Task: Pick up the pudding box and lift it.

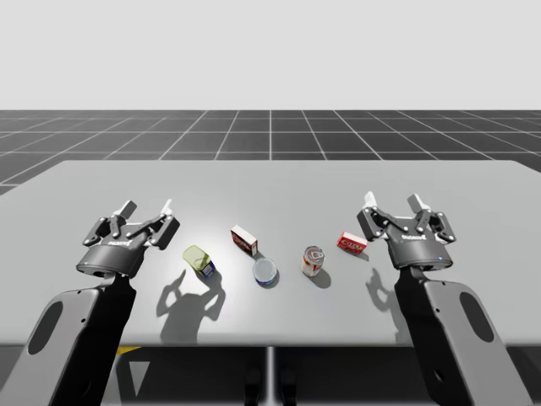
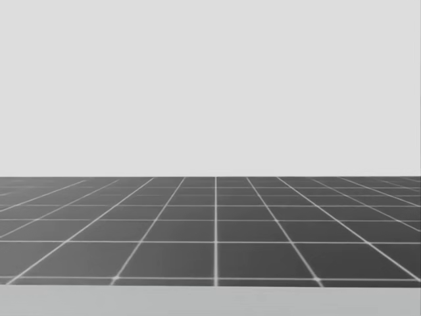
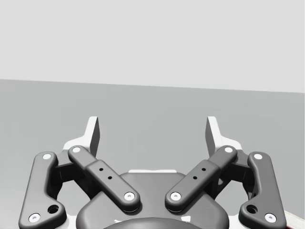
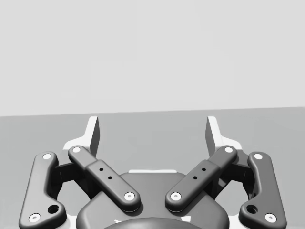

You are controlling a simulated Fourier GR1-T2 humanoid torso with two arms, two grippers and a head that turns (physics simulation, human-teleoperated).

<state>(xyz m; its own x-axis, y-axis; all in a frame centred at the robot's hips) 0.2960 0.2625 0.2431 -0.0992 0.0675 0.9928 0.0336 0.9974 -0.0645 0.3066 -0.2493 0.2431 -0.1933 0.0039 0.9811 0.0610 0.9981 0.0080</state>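
High view above, looking down on surface [image 1: 279,182]; head view level, over floor [image 2: 217,230]; wrist views close behind left gripper [image 3: 152,128], right gripper [image 4: 152,128], along same surface

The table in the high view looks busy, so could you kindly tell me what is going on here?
Nothing is held yet. My left gripper and my right gripper hover above the table, one at each side, fingers open. Between them sit a yellow-green can, a red-and-white box, a low blue can, a red-and-white can and a small red box near my right gripper. Neither box is touched.
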